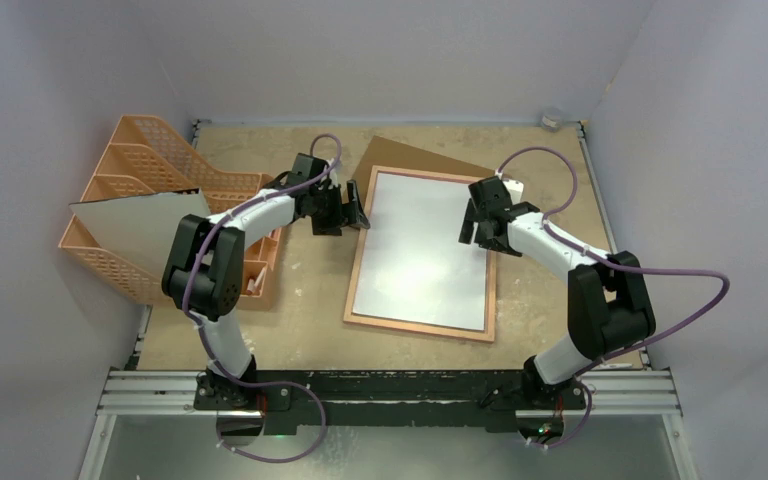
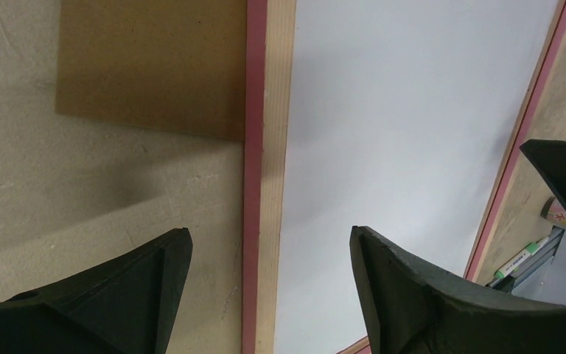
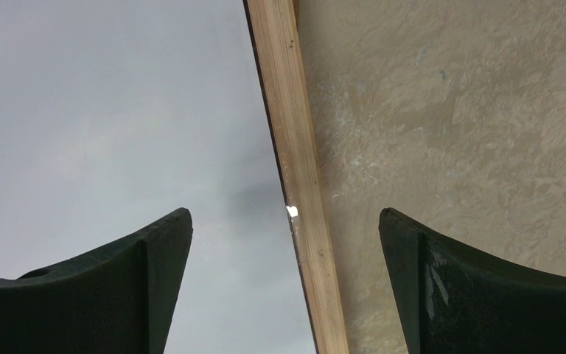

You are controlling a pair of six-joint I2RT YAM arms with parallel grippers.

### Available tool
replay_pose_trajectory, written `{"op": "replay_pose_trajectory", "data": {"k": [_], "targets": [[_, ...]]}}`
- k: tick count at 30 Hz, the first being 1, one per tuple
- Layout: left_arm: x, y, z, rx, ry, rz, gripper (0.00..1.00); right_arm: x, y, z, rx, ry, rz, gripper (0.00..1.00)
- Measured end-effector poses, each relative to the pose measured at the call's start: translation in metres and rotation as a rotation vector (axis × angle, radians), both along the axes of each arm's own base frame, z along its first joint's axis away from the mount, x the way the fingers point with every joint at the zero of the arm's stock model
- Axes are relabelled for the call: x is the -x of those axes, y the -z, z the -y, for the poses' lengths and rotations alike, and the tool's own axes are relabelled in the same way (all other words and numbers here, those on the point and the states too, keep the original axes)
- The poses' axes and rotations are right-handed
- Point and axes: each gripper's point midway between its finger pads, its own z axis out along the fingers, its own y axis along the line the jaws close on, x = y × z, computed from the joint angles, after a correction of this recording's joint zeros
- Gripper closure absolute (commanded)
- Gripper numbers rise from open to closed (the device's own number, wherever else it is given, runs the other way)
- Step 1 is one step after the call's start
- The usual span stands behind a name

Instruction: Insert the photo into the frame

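A: Where is the photo (image 1: 422, 245) now?

B: White side up, inside the rim of the frame (image 1: 418, 328), it seems. The left gripper (image 1: 352, 213) hangs wide over the frame's left rim and the right gripper (image 1: 480, 238) wide over its right rim — both hold nothing.

A: How to finish well?

B: I would press the edges down gently, without dragging. On the frame's near side there is open table (image 1: 290, 320). At its far-left corner the backing board (image 1: 400, 152) lies partly under it — better to approach from above.

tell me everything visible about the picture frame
The frame lies flat on the table, back side up: a pink border with a tan wooden rim. The photo sits inside it, white side up. Its far end overlaps a brown board. The left gripper and right gripper straddle its long edges, jaws open.
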Motion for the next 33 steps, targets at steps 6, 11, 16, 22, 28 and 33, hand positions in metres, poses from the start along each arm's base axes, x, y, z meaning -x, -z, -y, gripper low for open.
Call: {"op": "replay_pose_trajectory", "data": {"k": [6, 11, 16, 22, 28, 33], "targets": [[0.002, 0.016, 0.009, -0.021, 0.019, -0.031, 0.19, -0.008, 0.014, -0.009, -0.086, 0.012, 0.013, 0.01], [-0.005, 0.023, 0.017, -0.032, 0.035, -0.031, 0.20, -0.011, 0.023, -0.014, -0.173, 0.010, 0.018, 0.01], [-0.006, 0.036, 0.027, -0.037, 0.069, -0.049, 0.20, -0.015, 0.028, -0.014, -0.253, 0.012, 0.027, 0.01], [0.001, 0.033, 0.044, 0.012, 0.121, -0.055, 0.21, -0.016, 0.032, -0.017, -0.317, 0.003, 0.029, 0.03], [0.005, 0.027, 0.057, 0.076, 0.169, -0.054, 0.21, -0.011, 0.033, -0.012, -0.328, 0.013, 0.031, 0.06], [0.010, 0.024, 0.073, 0.108, 0.214, -0.034, 0.21, 0.003, 0.034, 0.003, -0.299, 0.076, 0.028, 0.07]]}}
